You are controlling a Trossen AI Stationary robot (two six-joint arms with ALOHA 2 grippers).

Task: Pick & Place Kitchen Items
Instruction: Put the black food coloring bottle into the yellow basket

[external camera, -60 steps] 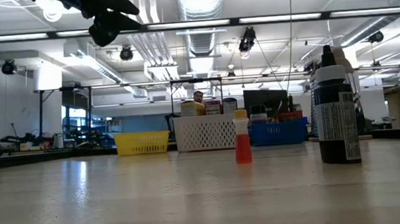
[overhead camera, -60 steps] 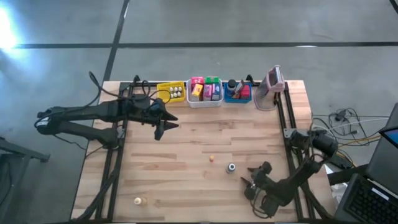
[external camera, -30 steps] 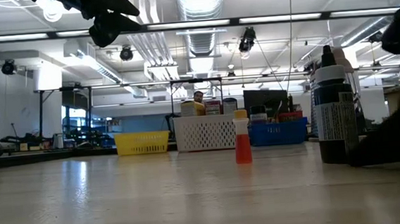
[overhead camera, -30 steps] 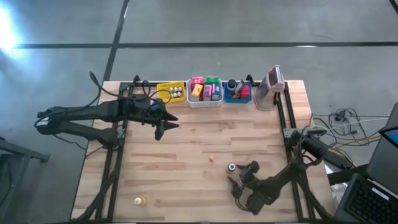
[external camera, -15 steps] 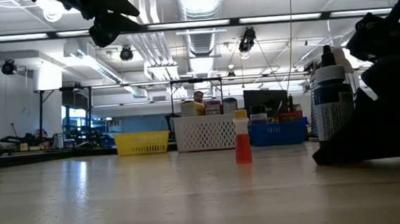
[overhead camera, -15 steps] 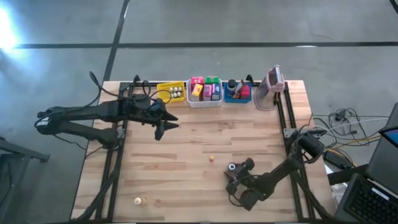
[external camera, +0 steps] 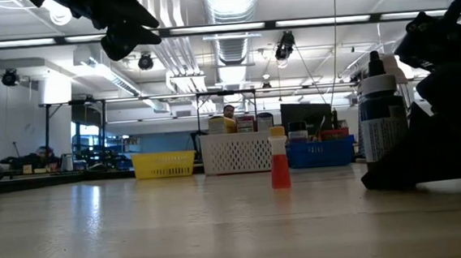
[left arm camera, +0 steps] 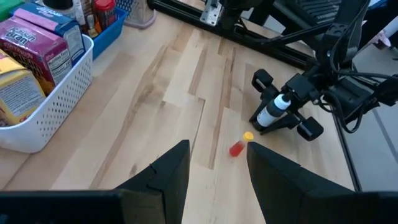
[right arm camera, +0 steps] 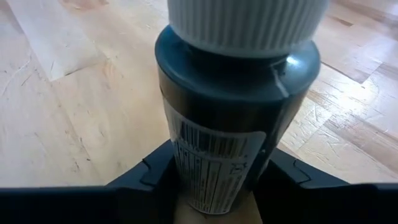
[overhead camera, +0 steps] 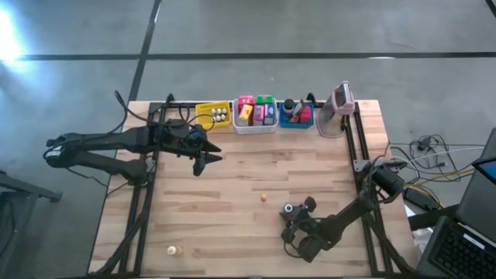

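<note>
Right tool [overhead camera: 289, 219] low on counter [overhead camera: 232, 186], fingers either side of upright dark bottle [right arm camera: 233, 124], appar. touching; grip not confirmed. Left tool [left arm camera: 214, 180] part-open, empty, hovering near bins [overhead camera: 254, 116]. Orange bottle [overhead camera: 263, 197] and whitish piece [overhead camera: 171, 249] remain; bins part-filled.

Bare tabletop [overhead camera: 232, 194] btwn arms, bins [overhead camera: 255, 124] rearward

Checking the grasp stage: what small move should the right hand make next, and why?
Probably finish closing, then lift. The right hand has its fingers on either side of the dark bottle, which stands upright on the table; the left hand waits aloft.
</note>
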